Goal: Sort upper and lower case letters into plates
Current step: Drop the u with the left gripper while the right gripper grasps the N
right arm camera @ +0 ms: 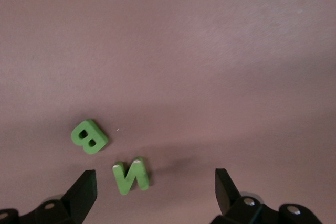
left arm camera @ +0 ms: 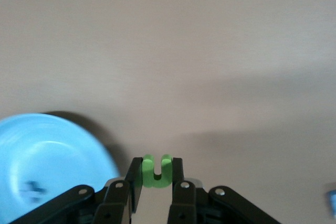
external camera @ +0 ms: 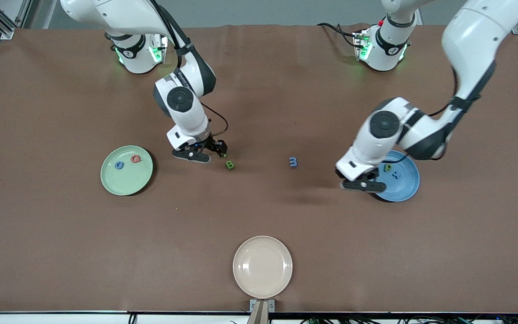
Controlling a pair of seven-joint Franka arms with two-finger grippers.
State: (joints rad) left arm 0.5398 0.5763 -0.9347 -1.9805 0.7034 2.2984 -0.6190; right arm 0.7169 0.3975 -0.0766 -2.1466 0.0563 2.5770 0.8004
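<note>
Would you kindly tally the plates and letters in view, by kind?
Plates: 3 - green plate, blue plate, beige plate.
Letters: 8 - blue letter and red letter in green plate; green letter and dark letter in blue plate; B, N, m on table; held letter in left gripper.
Total: 11.

The left pincer [left arm camera: 156, 174] grips a green letter [left arm camera: 156, 170], just beside the blue plate [left arm camera: 52, 156].

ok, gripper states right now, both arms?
Left gripper: shut on a green letter, beside the blue plate.
Right gripper: open, over the green N, holding nothing.
</note>
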